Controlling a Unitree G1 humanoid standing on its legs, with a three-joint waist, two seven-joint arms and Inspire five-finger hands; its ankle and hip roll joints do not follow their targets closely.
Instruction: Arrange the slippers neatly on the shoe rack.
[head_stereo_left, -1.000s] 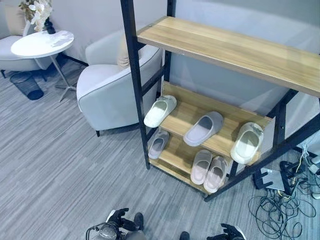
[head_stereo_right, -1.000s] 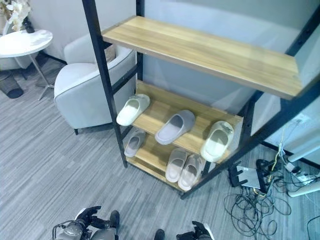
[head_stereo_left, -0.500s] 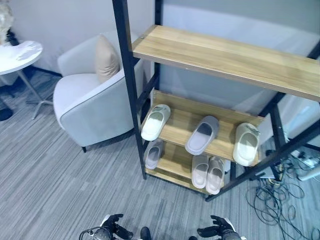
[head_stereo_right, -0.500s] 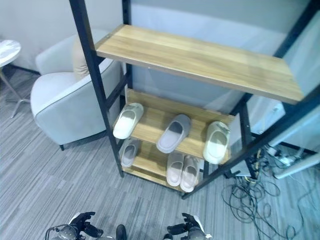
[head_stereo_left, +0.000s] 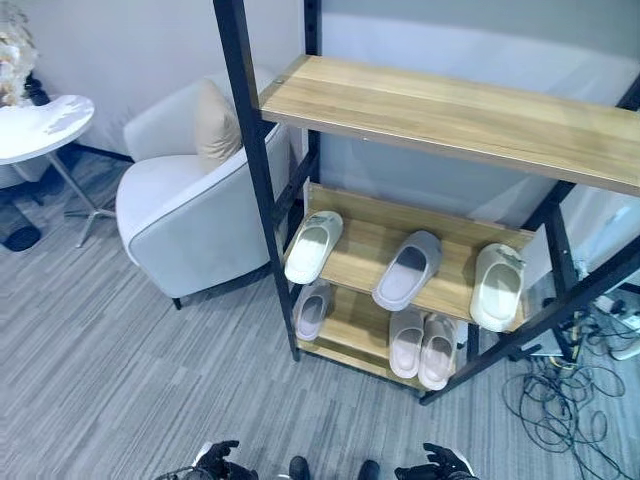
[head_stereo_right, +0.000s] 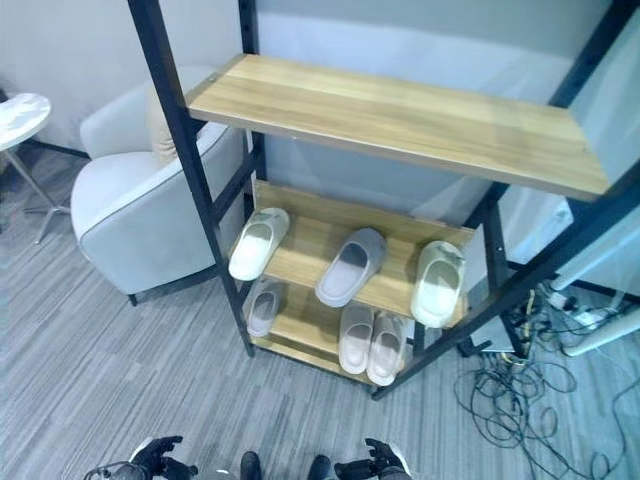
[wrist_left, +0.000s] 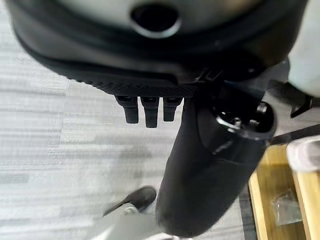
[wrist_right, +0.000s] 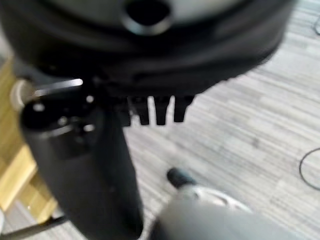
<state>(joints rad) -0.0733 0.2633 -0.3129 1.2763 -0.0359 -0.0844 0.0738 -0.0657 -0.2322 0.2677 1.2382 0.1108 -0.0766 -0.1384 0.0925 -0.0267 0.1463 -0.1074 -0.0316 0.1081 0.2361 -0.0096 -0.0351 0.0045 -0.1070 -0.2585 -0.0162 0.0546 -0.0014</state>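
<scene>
We see both our left robot hand (head_stereo_left: 218, 461) and right robot hand (head_stereo_left: 437, 464) hang relaxed and empty before the shoe rack (head_stereo_left: 440, 112), slippers (head_stereo_left: 409, 268) on its shelves.

Both eye views look steeply down from head height at the shoe rack (head_stereo_left: 420, 250) and grey floor (head_stereo_left: 110, 370), well back from it, sharing the rack and armchair (head_stereo_right: 140, 210) from slightly offset places. Each wrist view looks along its own robot hand from very close, facing the floor, with a corner of the rack's wood at the edge.
</scene>
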